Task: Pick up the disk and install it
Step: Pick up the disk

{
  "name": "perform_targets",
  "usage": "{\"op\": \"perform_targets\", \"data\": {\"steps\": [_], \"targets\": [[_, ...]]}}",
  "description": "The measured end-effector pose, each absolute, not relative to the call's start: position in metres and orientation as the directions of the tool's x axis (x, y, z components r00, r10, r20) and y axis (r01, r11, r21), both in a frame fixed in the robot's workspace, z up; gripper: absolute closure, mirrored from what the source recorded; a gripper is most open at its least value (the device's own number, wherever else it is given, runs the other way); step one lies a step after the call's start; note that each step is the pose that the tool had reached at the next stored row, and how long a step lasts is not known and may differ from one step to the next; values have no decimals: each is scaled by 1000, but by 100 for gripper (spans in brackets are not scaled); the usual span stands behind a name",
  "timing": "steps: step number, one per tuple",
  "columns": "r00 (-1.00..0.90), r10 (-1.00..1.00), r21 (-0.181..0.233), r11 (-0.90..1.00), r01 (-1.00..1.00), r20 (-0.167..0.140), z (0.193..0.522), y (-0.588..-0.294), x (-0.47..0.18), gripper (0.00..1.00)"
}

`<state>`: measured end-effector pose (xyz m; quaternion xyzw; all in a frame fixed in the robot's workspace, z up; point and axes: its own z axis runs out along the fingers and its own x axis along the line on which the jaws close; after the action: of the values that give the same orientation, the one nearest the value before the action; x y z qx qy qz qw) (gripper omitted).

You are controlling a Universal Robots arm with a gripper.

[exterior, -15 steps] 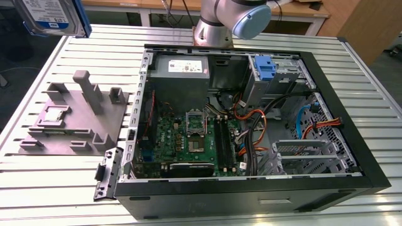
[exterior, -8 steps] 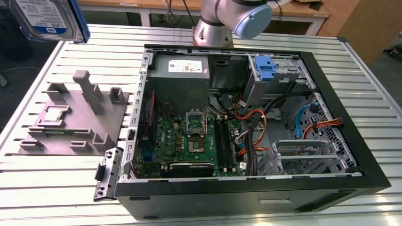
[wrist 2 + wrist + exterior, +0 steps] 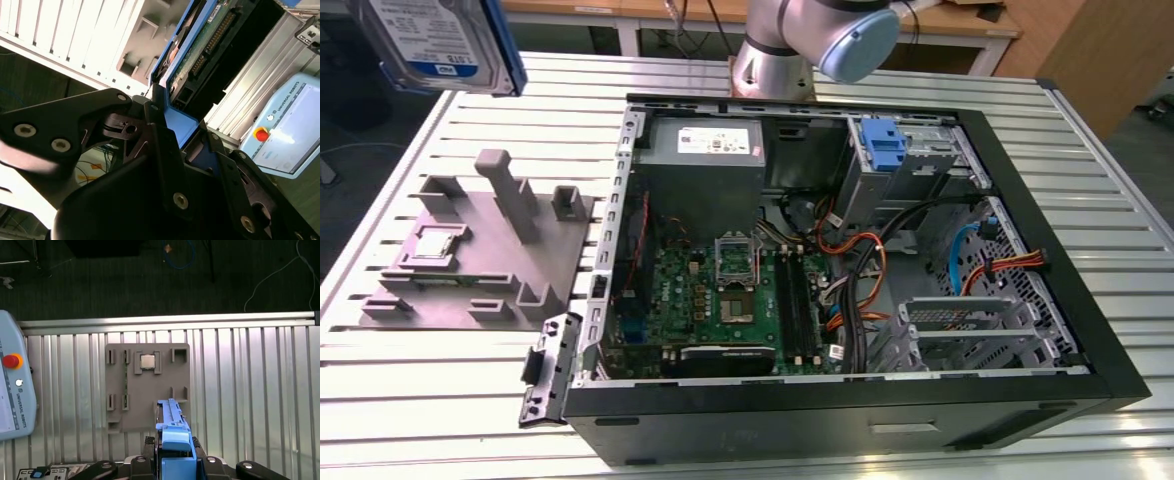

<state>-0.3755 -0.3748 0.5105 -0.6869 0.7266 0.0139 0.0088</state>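
The hand [image 3: 174, 465] is clamping the disk [image 3: 438, 42], which is hanging at eleven o'clock from the grey fixture [image 3: 480, 250] on the counter [image 3: 440, 390].

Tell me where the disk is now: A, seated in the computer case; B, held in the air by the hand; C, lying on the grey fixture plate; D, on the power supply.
B: the disk hangs above the table, clamped edge-on in the hand in the first wrist view.
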Motion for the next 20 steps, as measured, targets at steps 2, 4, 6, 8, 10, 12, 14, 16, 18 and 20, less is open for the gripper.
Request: {"op": "perform_targets", "data": {"steps": [2,4,6,8,10,12,14,16,18,20], "targets": [[-56,-998,8,56,-998,-32,510,-375,-368,64],[-56,-998,8,56,-998,-32,510,-375,-361,64],[-56,-998,9,56,-998,-32,510,-375,-356,64],[-56,-998,8,56,-998,-32,509,-375,-351,64],[-56,-998,9,56,-998,-32,509,-375,-346,64],[-56,-998,9,56,-998,-32,509,-375,-340,64],[-56,-998,8,56,-998,-32,509,-375,-335,64],[-56,-998,8,56,-998,-32,508,-375,-328,64],[-56,-998,9,56,-998,-32,508,-375,-323,64],[-56,-998,9,56,-998,-32,508,-375,-319,64]]}}
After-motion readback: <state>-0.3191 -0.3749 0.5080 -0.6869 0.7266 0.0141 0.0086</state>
